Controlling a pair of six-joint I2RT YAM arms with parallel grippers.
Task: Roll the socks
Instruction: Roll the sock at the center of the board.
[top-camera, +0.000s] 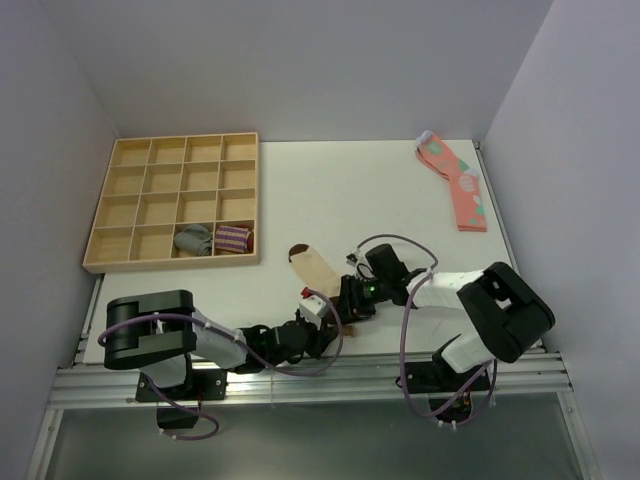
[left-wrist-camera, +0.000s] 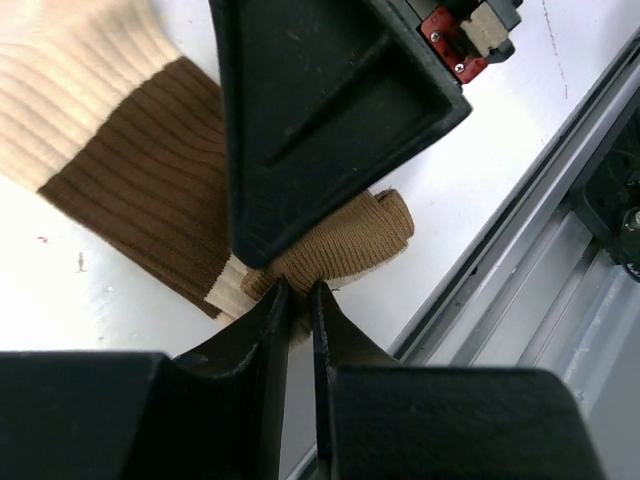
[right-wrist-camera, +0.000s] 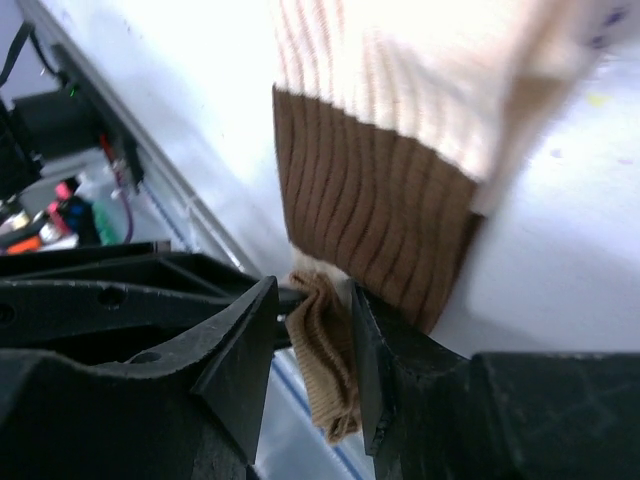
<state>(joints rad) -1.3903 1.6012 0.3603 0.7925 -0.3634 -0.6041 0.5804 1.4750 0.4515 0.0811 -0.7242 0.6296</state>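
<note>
socks (top-camera: 318, 268) are at the first fold: cuff at 5 o'clock is pinched by left gripper (left-wrist-camera: 296, 295), right gripper (right-wrist-camera: 312, 295) parted; rolling toward 11 o'clock is needed.

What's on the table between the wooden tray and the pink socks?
Nothing: in the top view, only bare white table lies between the wooden tray and the pink socks. The beige socks lie lower in that view.
</note>
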